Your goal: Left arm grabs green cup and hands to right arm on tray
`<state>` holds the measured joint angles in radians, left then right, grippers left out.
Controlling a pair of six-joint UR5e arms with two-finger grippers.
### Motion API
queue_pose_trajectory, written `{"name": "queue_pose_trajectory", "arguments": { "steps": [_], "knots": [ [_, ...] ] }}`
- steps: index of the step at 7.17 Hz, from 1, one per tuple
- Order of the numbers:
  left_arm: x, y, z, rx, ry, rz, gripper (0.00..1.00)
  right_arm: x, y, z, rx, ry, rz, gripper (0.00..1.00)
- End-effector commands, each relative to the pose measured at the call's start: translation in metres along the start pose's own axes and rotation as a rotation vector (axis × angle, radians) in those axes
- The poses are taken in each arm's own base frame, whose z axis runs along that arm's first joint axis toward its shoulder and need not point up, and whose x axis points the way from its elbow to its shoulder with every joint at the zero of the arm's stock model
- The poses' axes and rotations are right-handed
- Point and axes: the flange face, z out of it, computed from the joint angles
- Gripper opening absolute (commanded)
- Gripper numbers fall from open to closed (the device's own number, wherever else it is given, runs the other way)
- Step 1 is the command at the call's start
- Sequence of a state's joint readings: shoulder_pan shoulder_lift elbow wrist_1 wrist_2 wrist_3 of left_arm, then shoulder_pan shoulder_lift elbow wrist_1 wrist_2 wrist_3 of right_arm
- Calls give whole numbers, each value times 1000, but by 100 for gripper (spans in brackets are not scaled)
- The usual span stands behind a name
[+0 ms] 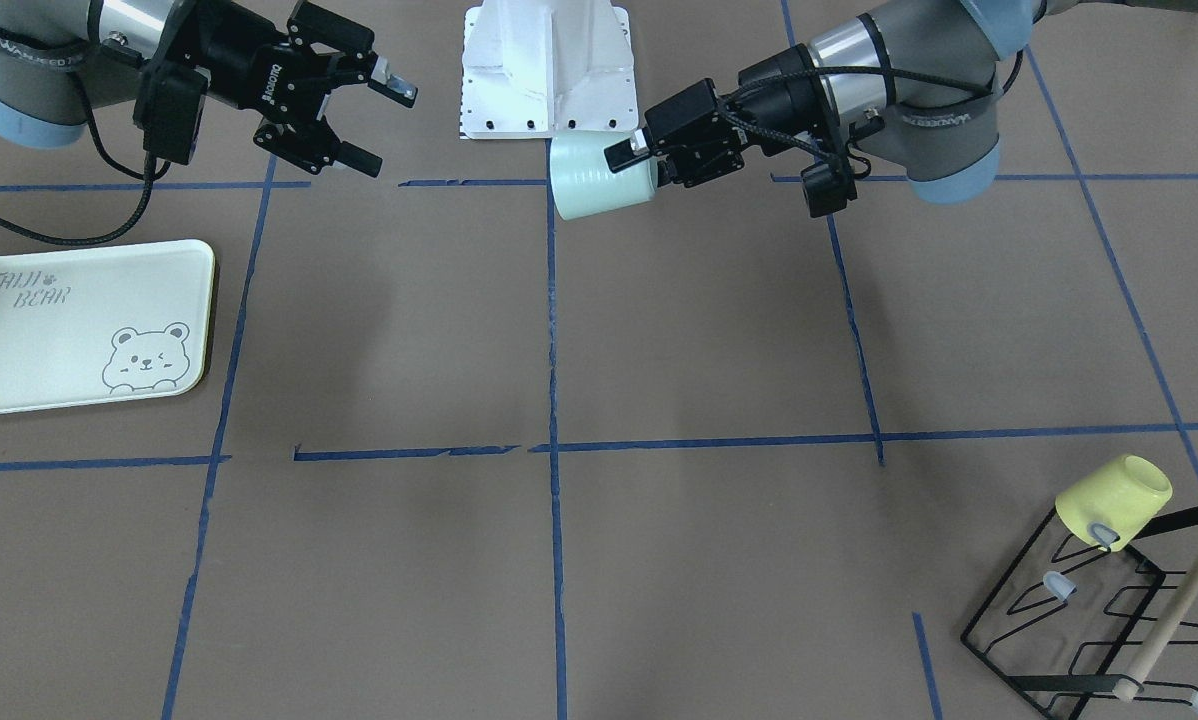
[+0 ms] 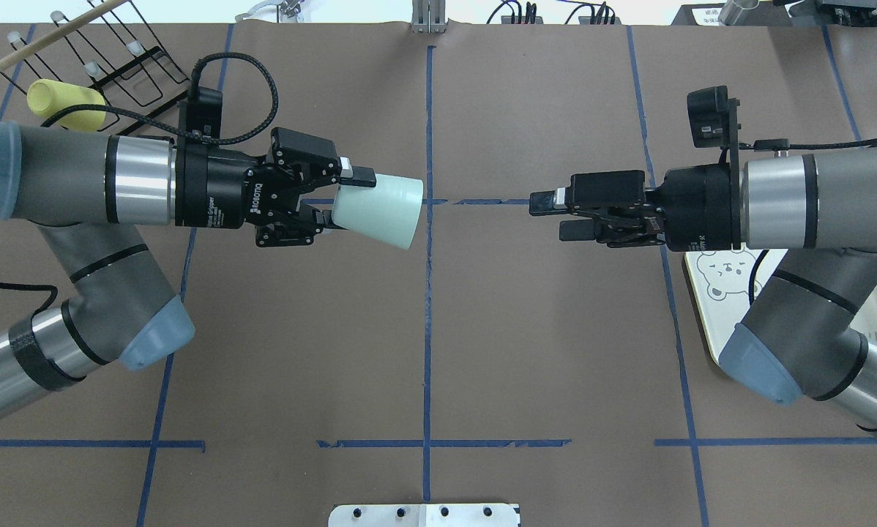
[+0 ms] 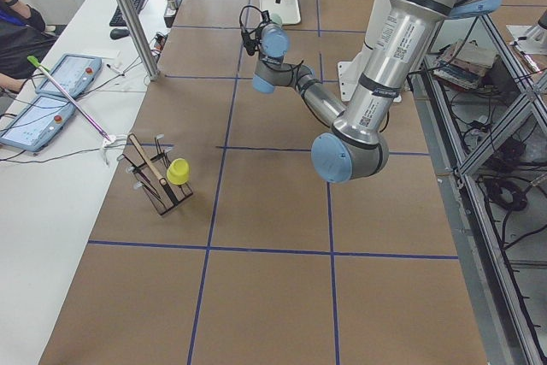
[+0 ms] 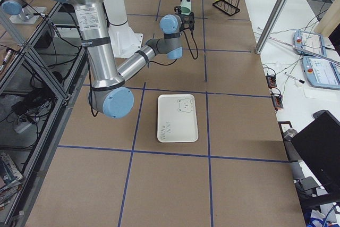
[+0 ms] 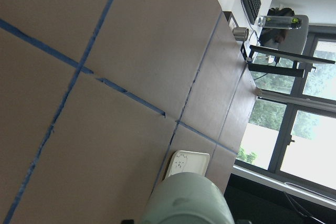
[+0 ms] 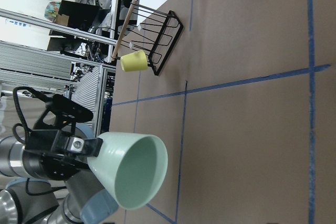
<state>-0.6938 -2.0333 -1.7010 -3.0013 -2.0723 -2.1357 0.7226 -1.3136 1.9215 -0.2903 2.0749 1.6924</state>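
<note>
My left gripper (image 2: 347, 201) is shut on the base end of the green cup (image 2: 380, 210) and holds it on its side above the table's centre line. The cup's open mouth faces my right gripper (image 2: 555, 216). The right gripper is open and empty, level with the cup, with a clear gap between them. In the front-facing view the cup (image 1: 599, 177) is in the left gripper (image 1: 649, 160) and the right gripper (image 1: 387, 125) is far left of it. The right wrist view looks into the cup's mouth (image 6: 134, 174). The tray (image 1: 79, 325) lies flat and empty; the right arm partly hides it in the overhead view (image 2: 709, 293).
A yellow cup (image 1: 1114, 495) hangs on a black wire rack (image 1: 1089, 610) at the table corner on my left side; both show in the overhead view, cup (image 2: 61, 102) and rack (image 2: 127, 62). The white robot base plate (image 1: 549, 70) sits behind the cup.
</note>
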Motion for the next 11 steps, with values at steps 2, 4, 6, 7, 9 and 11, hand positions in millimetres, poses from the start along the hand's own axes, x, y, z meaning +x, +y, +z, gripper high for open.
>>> {"name": "queue_pose_trajectory", "arguments": {
  "steps": [2, 4, 6, 7, 9, 11],
  "knots": [
    [-8, 27, 6, -70, 118, -74, 26, -2, 35, 13, 46, -255, 60, 100],
    [-16, 40, 18, -71, 148, -96, 26, -8, 47, 24, 51, -283, 76, 100],
    [-17, 42, 20, -73, 150, -98, 25, -15, 53, 33, 44, -301, 82, 100],
    [-18, 42, 21, -72, 147, -100, 25, -22, 59, 43, 58, -324, 97, 100],
    [-17, 43, 20, -74, 149, -100, 25, -25, 67, 53, 62, -336, 113, 100],
    [-16, 44, 20, -76, 151, -102, 25, -30, 66, 58, 62, -344, 114, 100]
  ]
}}
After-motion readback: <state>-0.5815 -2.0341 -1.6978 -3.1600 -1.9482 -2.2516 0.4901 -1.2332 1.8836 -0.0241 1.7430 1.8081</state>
